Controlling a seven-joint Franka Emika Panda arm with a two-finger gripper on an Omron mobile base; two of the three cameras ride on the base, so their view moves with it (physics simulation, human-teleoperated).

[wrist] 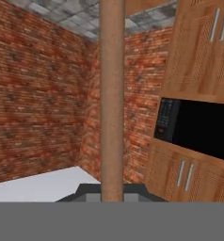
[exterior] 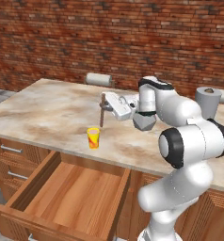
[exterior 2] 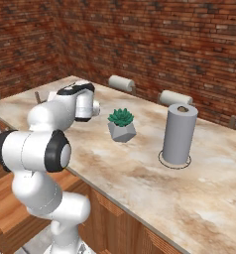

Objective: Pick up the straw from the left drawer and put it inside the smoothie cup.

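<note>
Right up close in the hand view, the straw (wrist: 112,101) runs like a thick brown pole from the bottom to the top of the picture. It stands between the two dark fingertips (wrist: 88,192) of the gripper (wrist: 112,194), which is closed on it. Behind it are a red brick wall, wooden cupboards with silver handles (wrist: 219,22) and a black microwave (wrist: 198,131).

From the left base view, the gripper (exterior: 104,104) is held out sideways over the tabletop (exterior: 48,110). It grips the straw (exterior: 102,111) near the top, so the straw stands upright and most of it hangs below the gripper. The low end of the straw is up in the air, not touching the tabletop.

Down below sits the smoothie cup (exterior: 93,138), small and yellow with red spots. It stands upright near the front edge of the tabletop. The straw is above it and a bit behind and to the right, near but not inside it. The two are apart.

Under the tabletop, the left drawer (exterior: 67,193) is pulled wide out. Its wooden floor is bare.

From the right base view, the top of the straw (exterior 2: 38,96) peeks out to the left of the white arm. Also on the tabletop (exterior 2: 140,163) are a small green plant in a grey pot (exterior 2: 122,125) and a tall grey paper roll (exterior 2: 179,134) standing on end.
</note>
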